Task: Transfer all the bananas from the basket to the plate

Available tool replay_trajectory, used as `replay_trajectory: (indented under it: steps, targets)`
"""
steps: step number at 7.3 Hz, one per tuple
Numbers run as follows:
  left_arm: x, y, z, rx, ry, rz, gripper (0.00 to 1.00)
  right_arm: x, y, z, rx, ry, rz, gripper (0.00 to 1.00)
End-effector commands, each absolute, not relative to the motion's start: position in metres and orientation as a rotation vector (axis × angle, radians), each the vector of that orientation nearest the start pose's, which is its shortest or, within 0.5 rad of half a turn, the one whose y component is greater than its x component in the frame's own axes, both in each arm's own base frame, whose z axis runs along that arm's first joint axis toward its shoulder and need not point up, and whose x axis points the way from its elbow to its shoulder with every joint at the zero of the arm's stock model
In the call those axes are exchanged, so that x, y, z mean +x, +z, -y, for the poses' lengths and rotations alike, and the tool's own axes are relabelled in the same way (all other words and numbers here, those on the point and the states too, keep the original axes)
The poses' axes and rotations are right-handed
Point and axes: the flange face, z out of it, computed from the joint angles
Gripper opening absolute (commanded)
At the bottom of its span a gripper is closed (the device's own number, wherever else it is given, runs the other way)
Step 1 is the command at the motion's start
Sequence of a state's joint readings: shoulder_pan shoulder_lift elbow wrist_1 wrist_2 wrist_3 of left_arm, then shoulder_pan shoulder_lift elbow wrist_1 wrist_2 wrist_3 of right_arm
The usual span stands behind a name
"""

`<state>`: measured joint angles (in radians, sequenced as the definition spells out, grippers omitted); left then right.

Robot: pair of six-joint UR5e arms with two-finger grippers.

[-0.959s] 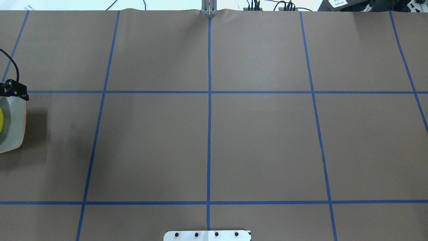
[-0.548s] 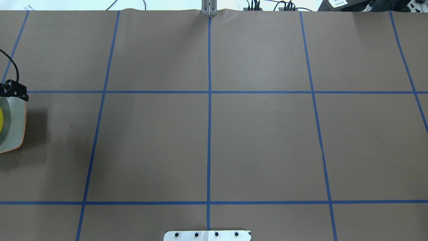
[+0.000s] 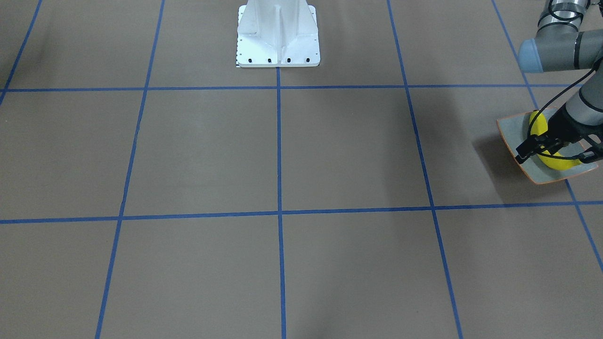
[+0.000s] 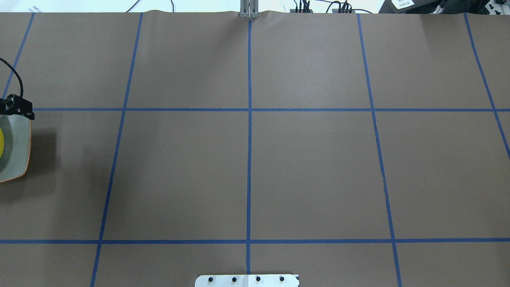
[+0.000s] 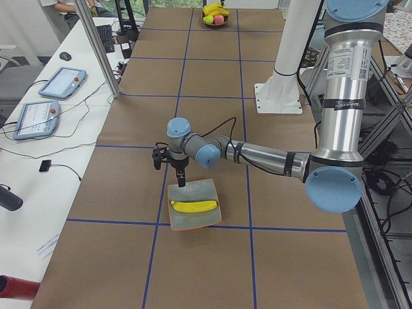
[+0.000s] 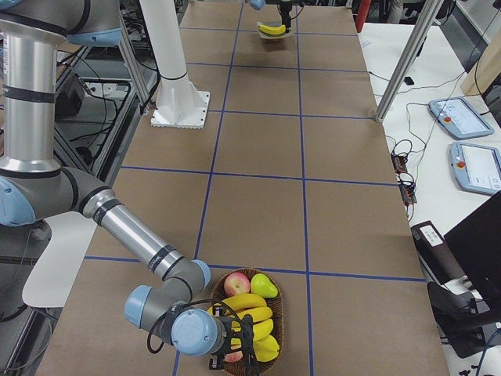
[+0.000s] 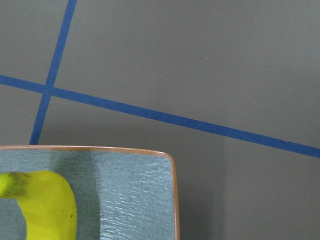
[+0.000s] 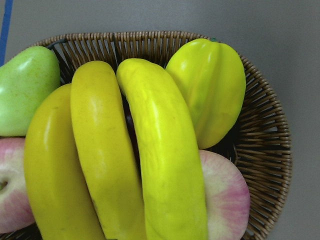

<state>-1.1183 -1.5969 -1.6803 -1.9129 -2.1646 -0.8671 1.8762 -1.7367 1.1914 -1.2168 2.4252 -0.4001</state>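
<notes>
One yellow banana point(image 5: 195, 206) lies in the grey-green plate point(image 5: 199, 190) with the orange rim, at the table's left end. It also shows in the front view point(image 3: 558, 161) and the left wrist view point(image 7: 45, 205). My left gripper point(image 5: 181, 183) points down over the plate's far edge, clear of the banana; it is open. Three bananas point(image 8: 165, 160) lie side by side in the wicker basket point(image 8: 265, 150). My right gripper point(image 6: 235, 341) hovers just over them; its fingers show in no close view.
The basket also holds a green pear point(image 8: 25, 85), a yellow fruit point(image 8: 210, 90) and pink apples point(image 8: 225, 195). The white robot base point(image 3: 278, 33) stands at mid-table. Blue tape lines grid the brown table. Tablets and cables lie on the side desk point(image 6: 470, 141).
The black part of my left wrist at the overhead view's left edge has not moved. My right gripper has begun to close.
</notes>
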Motion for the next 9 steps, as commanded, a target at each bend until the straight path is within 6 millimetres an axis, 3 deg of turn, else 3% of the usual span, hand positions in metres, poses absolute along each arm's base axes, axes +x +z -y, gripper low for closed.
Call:
replay_trajectory:
  steps: [1,3,4,5,6,7,9]
  targets:
    - [0.16,0.561,0.508,0.011,-0.253,-0.745,0.99,0.16,0.869,0.321,0.122,-0.011,0.862,0.86]
    - [0.16,0.562,0.508,0.011,-0.252,-0.744,0.99,0.16,0.872,0.322,0.117,-0.012,0.862,0.81]
    - [0.16,0.562,0.508,0.011,-0.252,-0.744,0.99,0.159,0.875,0.321,0.113,-0.01,0.865,0.69]
    - [0.16,0.562,0.508,0.011,-0.252,-0.744,0.99,0.159,0.874,0.321,0.113,-0.008,0.868,0.51]
    - [0.16,0.562,0.508,0.011,-0.252,-0.744,0.99,0.159,0.874,0.321,0.113,-0.008,0.868,0.23]
    - [0.16,0.562,0.508,0.011,-0.252,-0.744,0.99,0.161,0.871,0.327,0.121,-0.012,0.865,0.0]
    - [0.16,0.56,0.508,0.011,-0.256,-0.746,0.99,0.169,0.851,0.351,0.163,-0.028,0.853,0.0]
